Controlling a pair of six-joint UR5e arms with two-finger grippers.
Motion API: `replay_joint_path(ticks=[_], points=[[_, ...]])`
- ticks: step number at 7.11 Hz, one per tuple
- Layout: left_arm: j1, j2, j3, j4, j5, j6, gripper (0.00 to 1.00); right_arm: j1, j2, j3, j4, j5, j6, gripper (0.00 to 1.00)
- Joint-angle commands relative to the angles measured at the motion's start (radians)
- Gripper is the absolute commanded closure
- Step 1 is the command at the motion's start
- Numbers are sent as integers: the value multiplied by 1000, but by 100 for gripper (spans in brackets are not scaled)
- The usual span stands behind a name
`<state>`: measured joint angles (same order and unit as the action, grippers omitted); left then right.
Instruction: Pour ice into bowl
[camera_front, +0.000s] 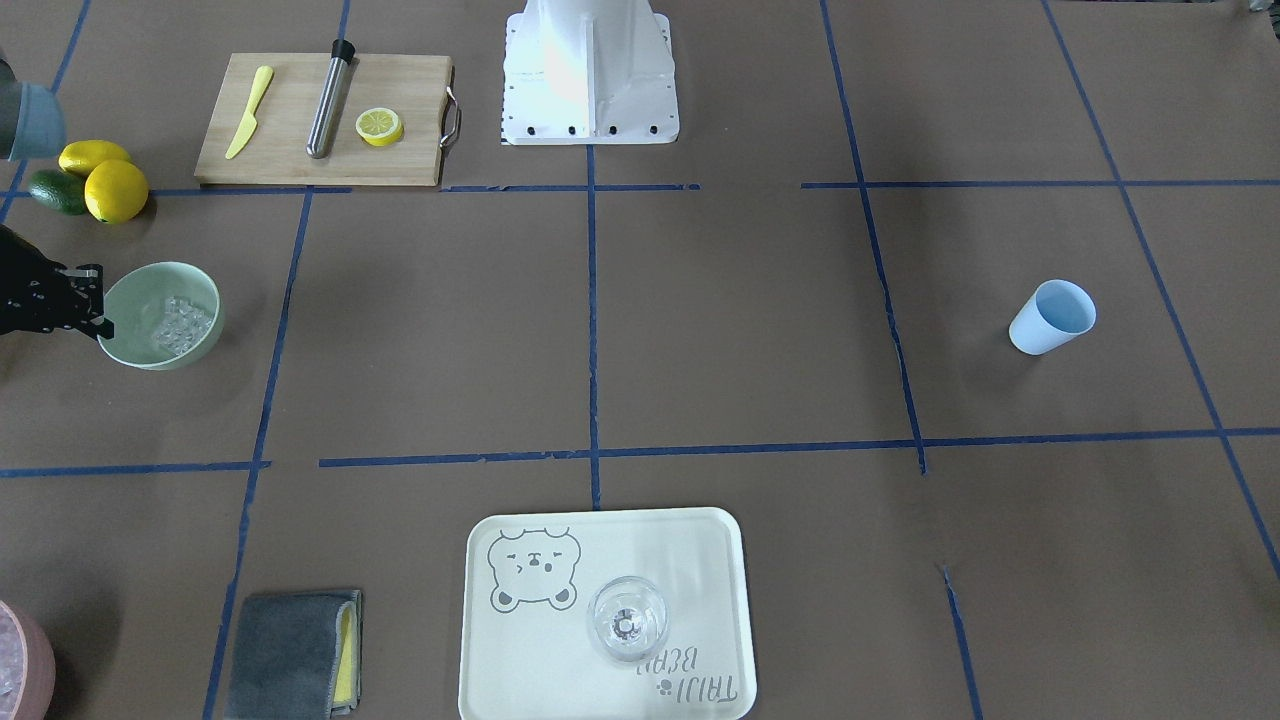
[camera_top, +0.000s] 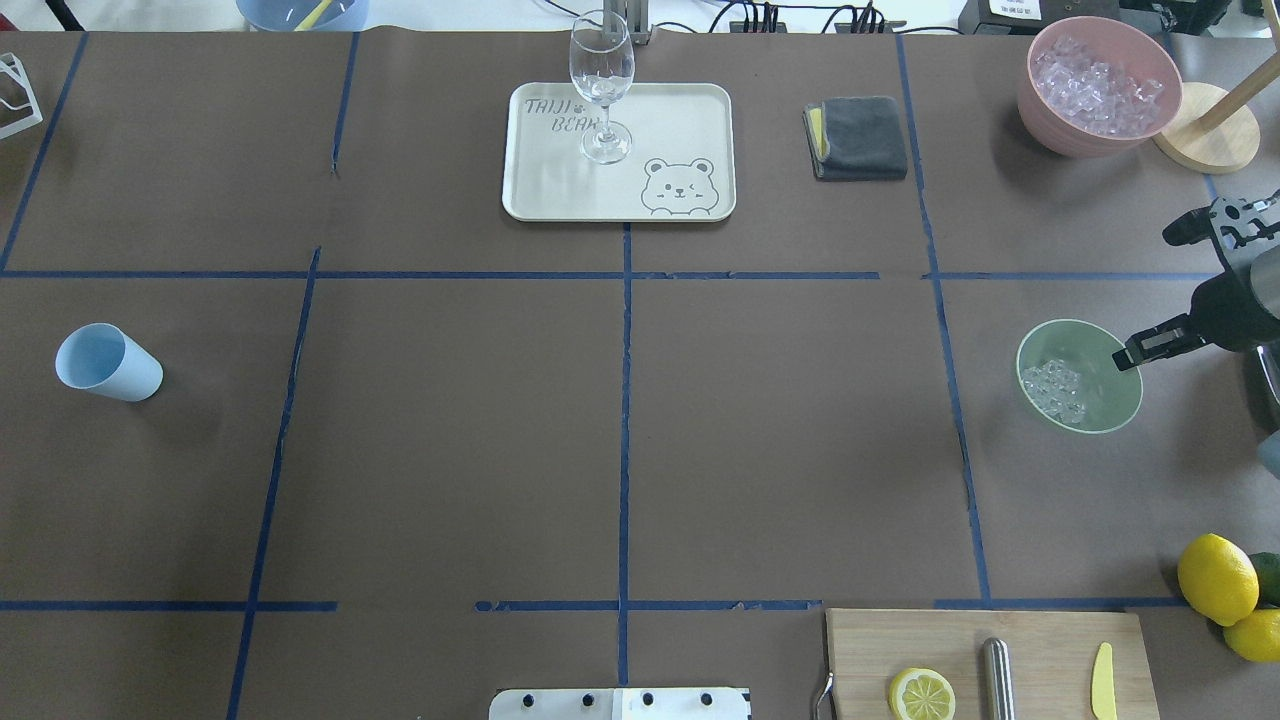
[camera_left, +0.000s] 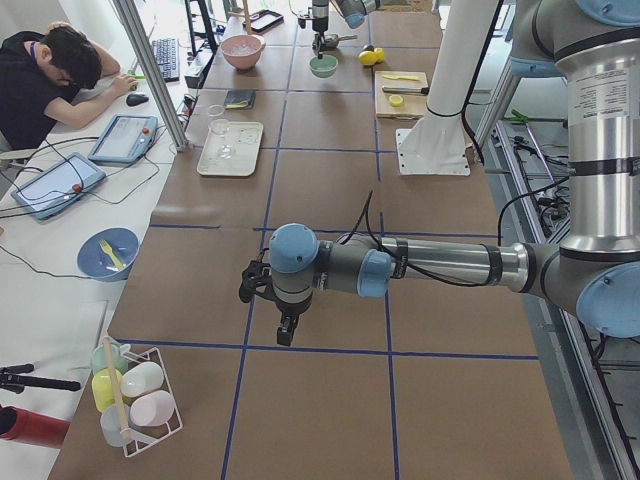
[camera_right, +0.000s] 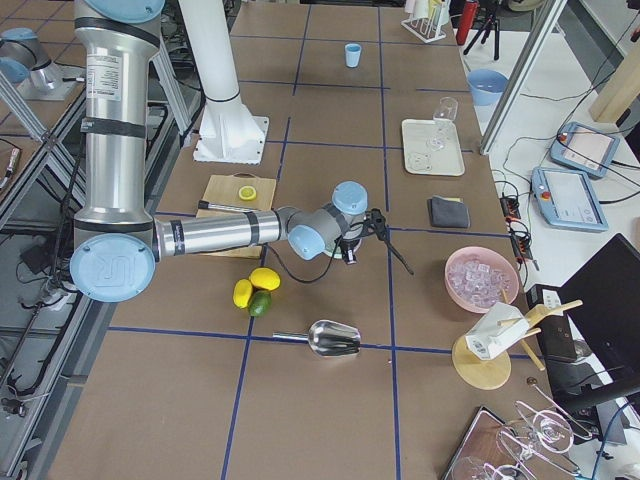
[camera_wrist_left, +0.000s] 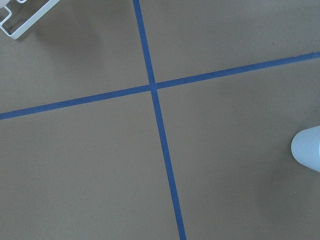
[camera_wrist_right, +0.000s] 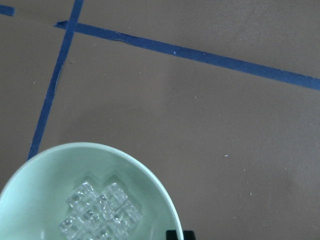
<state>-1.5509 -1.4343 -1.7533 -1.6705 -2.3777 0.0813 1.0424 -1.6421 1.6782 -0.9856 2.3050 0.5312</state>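
right fingers (camera_top: 1150, 347) at round matte bowl (camera_top: 1108, 398)

Near left arm (camera_left: 430, 265) reaches level over the brown surface (camera_left: 330, 400). Left gripper (camera_left: 285, 333) points down; whether the jaws are apart is unclear. Far end: pink bowl (camera_left: 243, 50), mint bowl (camera_left: 323, 66), lemons (camera_left: 370, 56). Tray (camera_left: 243, 160) mid-left.

Robot lab, tape-gridded table (camera_top: 450, 450), operator (camera_left: 40, 80) beside tablets (camera_left: 124, 137)

Ice (camera_top: 1060, 390) in bowl (camera_top: 1108, 398), glass (camera_top: 602, 75) on tray (camera_top: 560, 190) — cup (camera_top: 108, 362) well apart
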Motion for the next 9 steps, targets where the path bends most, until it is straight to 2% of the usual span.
replay_joint_path(ticks=[1,2,4,5,7,8,9], points=[[0,0,0,0,0,0,0,-1,8,-18,28,-6,16,21],[0,0,0,-2,0,0,0,-1,13,-14,28,-27,15,0],[0,0,0,0,0,0,0,92,31,-15,-2,-18,-34,0],[0,0,0,-2,0,0,0,164,31,-3,-87,-13,-144,0],[0,0,-2,-3,0,0,0,359,30,-2,-293,-12,-487,0],[0,0,-2,-2,0,0,0,449,31,30,-441,-12,-616,0],[0,0,-2,-2,0,0,0,478,48,98,-622,-15,-687,0]])
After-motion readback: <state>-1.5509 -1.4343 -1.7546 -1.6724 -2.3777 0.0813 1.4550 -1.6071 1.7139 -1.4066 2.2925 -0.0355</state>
